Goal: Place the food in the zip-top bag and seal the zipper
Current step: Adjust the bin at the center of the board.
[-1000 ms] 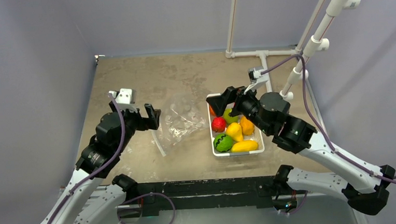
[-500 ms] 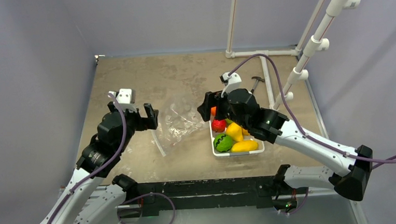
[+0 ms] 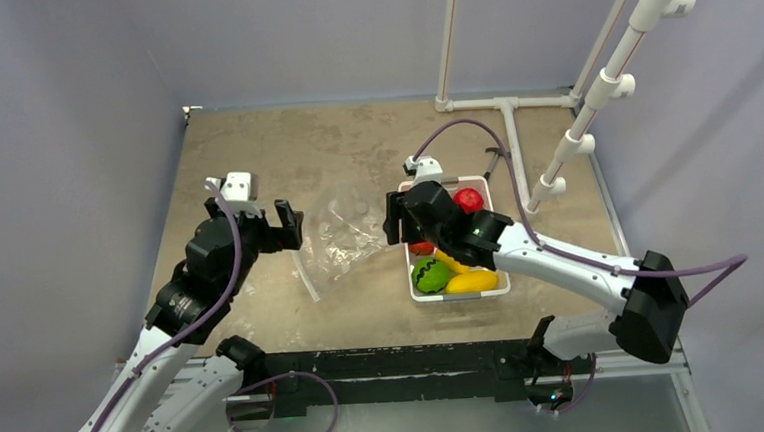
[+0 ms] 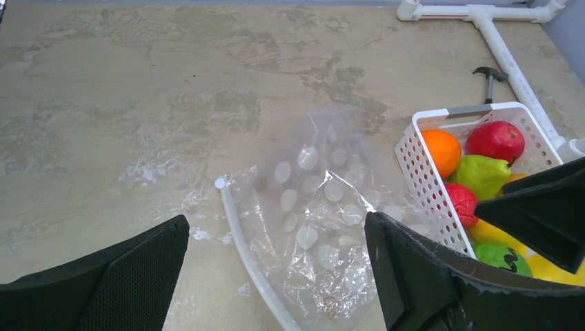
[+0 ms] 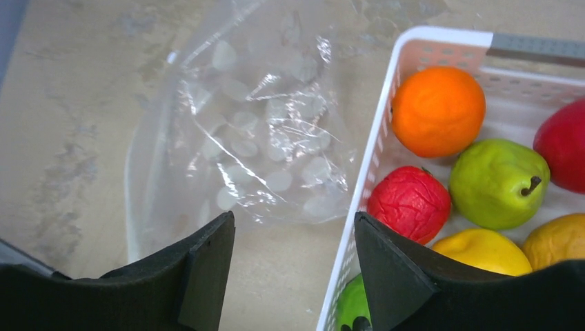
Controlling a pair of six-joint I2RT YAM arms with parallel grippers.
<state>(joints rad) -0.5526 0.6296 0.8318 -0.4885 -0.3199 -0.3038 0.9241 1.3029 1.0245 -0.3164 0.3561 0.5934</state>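
Overhead view of a mottled tan surface (image 3: 284, 152) with two black robot arms reaching in from the bottom edge. At the centre of the frame lies the zip-top bag (image 3: 349, 233), clear, crinkled and flat, with no fruit inside it. Its zipper (image 4: 241, 241), a pale strip, runs along the bag's lower-left edge; whether the mouth is open cannot be told. Touching or just beside the bag's right edge sits a white slotted basket (image 3: 460, 295) that holds all the food in view: an orange (image 5: 438, 110), a wrinkled red fruit (image 5: 409, 203), a yellow-green pear (image 5: 498, 183), a smooth red fruit (image 3: 468, 200), a striped green fruit (image 3: 430, 274) and yellow pieces (image 3: 472, 282). The left hand (image 3: 290, 225) hovers at the bag's left edge, fingers spread wide, holding nothing. The right hand (image 3: 395, 218) hangs over the basket's left rim where it meets the bag, fingers apart with nothing between them. The task looks barely begun: every fruit has yet to be lifted into the bag, and the sealing comes after that.
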